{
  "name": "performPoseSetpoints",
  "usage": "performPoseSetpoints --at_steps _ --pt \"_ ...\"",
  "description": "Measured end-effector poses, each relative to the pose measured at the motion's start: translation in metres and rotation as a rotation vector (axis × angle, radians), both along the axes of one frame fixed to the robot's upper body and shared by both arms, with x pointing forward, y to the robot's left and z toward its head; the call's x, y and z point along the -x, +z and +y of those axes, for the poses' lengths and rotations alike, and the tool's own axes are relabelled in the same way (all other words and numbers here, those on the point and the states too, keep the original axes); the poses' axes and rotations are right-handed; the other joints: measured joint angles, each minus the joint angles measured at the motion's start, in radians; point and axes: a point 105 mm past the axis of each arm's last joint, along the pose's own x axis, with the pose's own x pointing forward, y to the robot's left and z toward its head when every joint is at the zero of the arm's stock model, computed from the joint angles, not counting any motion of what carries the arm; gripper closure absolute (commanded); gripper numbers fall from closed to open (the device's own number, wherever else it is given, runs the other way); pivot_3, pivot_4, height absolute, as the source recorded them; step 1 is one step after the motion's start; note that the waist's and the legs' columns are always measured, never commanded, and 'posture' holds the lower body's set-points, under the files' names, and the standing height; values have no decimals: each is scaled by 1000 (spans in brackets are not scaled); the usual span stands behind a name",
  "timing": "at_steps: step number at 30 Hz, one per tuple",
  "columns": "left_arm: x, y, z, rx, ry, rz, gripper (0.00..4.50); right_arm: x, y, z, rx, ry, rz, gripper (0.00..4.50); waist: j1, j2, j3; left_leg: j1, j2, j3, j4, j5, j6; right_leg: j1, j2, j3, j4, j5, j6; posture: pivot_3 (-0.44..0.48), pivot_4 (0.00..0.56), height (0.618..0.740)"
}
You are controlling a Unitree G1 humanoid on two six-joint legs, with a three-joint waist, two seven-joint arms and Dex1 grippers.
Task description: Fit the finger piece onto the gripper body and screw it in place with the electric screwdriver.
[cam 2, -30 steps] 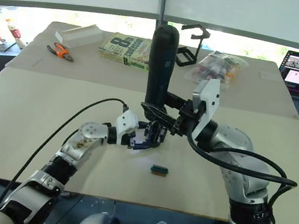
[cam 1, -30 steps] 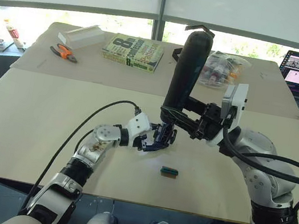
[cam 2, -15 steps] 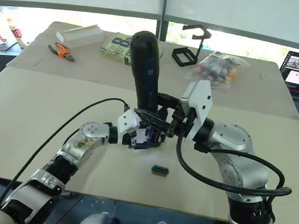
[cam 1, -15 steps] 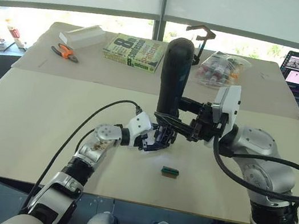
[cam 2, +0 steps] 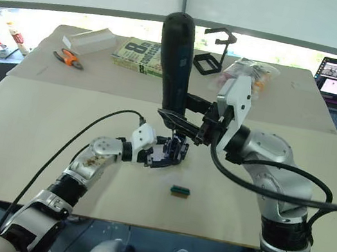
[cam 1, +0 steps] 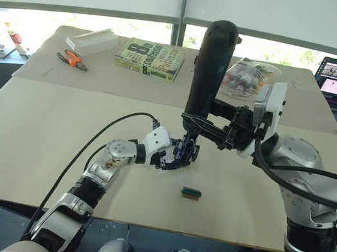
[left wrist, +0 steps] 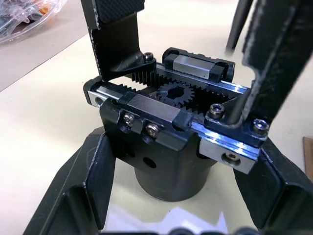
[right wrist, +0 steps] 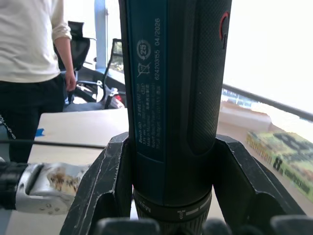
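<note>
We find the left gripper [left wrist: 171, 196] clamped on the round base of the gripper body [left wrist: 168, 127], held just above the tabletop [cam 1: 42, 136]. The right gripper [right wrist: 168, 196] grips the electric screwdriver [cam 1: 205, 70] near-upright, its bit lifted clear of the finger piece [left wrist: 274, 54] seated on the body. A small green-and-brown block [cam 1: 190, 193] lies nearby.

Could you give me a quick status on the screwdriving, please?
Left hand shut on gripper body. Right hand shut on electric screwdriver, upright, bit clear of the body. Nothing in the way.
</note>
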Motion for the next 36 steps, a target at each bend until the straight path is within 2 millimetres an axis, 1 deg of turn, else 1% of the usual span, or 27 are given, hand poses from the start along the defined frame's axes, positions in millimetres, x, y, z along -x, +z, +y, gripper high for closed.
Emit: performPoseSetpoints --at_steps 2,4,5,6,7,8,10,11,12,14,16,18,19,20,21,22,24,25,27,29,31,32,33,35,36 --pt "-1 0 0 2 6 1 1536 4 13 5 -49 45 16 2581 -2 0 0 0 0 0 0 0 0 0 1 0 0 0 -1 0 150 740" --pt "0 0 0 1 9 2 1536 5 26 1 -81 48 9 2581 -1 0 0 0 0 0 0 0 0 0 1 0 0 1 -2 0 150 740" --pt "0 0 0 1 14 3 511 5 32 -2 -90 40 7 2581 -2 0 0 0 0 0 1 0 0 1 0 0 0 1 -3 0 150 740" --pt "-1 -6 7 -28 42 16 134 4 39 -6 -104 25 6 2581 -3 0 0 1 0 0 1 0 0 1 0 1 0 2 -3 0 150 740" --pt "0 -15 17 -52 69 46 20 3 45 -10 -119 13 9 2581 -8 0 0 1 0 1 1 0 0 0 1 2 0 2 -3 0 150 740" --pt "2 -23 28 -58 99 80 0 1 51 -17 -139 -15 19 2581 -9 0 0 1 0 1 1 0 0 -1 3 4 1 2 -4 0 150 740" --pt "3 -23 36 -60 121 80 0 -6 62 -35 -187 -84 55 2581 -6 0 0 2 1 0 1 0 0 -1 4 5 1 4 -7 0 150 740" --pt "5 -21 39 -63 126 77 0 -8 64 -42 -200 -95 100 2581 -6 1 0 1 1 0 0 0 0 -1 5 5 1 4 -8 0 150 740" --pt "7 -21 43 -67 133 80 0 -9 63 -49 -186 -113 147 2581 -6 1 0 2 1 0 0 0 0 -1 4 5 1 5 -9 0 150 740" --pt "15 -21 58 -68 159 100 0 -10 55 -66 -136 -141 292 2581 -5 1 0 1 1 0 0 0 0 -1 4 6 0 6 -11 0 150 740" --pt "26 -14 67 -58 154 107 0 -10 41 -85 -79 -178 437 2581 -4 1 1 0 1 0 0 0 0 -2 -2 7 -1 6 -11 0 150 740" --pt "40 1 69 -33 102 94 0 -10 23 -104 -12 -225 602 2581 -2 1 1 -1 1 0 0 0 0 -2 -3 7 -2 6 -12 0 150 740" --pt "53 18 70 -22 38 70 0 -11 5 -124 29 -291 754 2581 -1 1 1 -1 0 0 0 0 0 -1 -4 7 -2 5 -12 0 150 740" --pt "59 28 71 -22 5 59 0 -13 -6 -136 38 -329 846 2581 0 2 1 -1 -1 1 0 0 0 -2 -5 7 -2 2 -7 0 150 740" --pt "61 33 71 -23 -8 52 0 -13 -10 -141 42 -345 882 2581 0 3 1 -1 -2 1 0 0 0 -2 -5 7 -2 2 -6 0 150 740" --pt "70 40 72 -40 -51 60 0 -13 -23 -150 60 -373 976 2581 -1 4 1 -1 -2 1 0 0 0 -2 -5 7 -2 2 -6 0 150 740" --pt "83 49 75 -76 -111 72 0 -12 -50 -169 111 -463 1127 2581 -3 6 1 0 -2 1 0 0 0 -2 -3 7 -2 1 -5 0 150 740" --pt "87 51 76 -87 -129 79 0 -13 -62 -176 128 -497 1179 2581 -3 6 1 0 -2 1 0 0 0 -2 -2 7 -2 1 -5 0 150 740" --pt "94 54 77 -115 -164 90 0 -14 -95 -187 173 -571 1297 2581 -4 7 1 0 -2 1 0 0 0 -2 5 8 -2 1 -4 0 150 740" --pt "96 58 77 -119 -177 96 0 -12 -128 -193 236 -617 1380 2581 -5 7 1 0 -2 1 0 0 0 -2 6 9 -2 1 -4 0 150 740" --pt "96 61 76 -120 -178 99 0 -12 -150 -193 273 -629 1426 2581 -5 7 1 0 -1 1 0 1 0 -3 7 9 -2 2 -4 0 150 740" --pt "95 62 77 -121 -173 100 0 -12 -159 -193 291 -630 1442 2581 -5 7 1 0 -1 1 0 1 -1 -3 8 10 -2 2 -4 0 150 740" --pt "95 63 79 -125 -166 101 0 -12 -162 -193 298 -625 1446 2581 -5 8 1 0 -1 1 0 1 -1 -3 8 10 -2 2 -4 0 150 740" --pt "96 65 87 -133 -143 127 0 -14 -160 -197 317 -619 1401 1540 -5 9 1 0 0 1 0 1 -1 -3 9 10 -2 2 -4 0 150 740" --pt "96 66 94 -131 -120 150 0 -14 -156 -203 333 -614 1351 1203 -5 10 2 0 0 1 0 1 -1 -3 9 10 -2 2 -4 0 150 740"
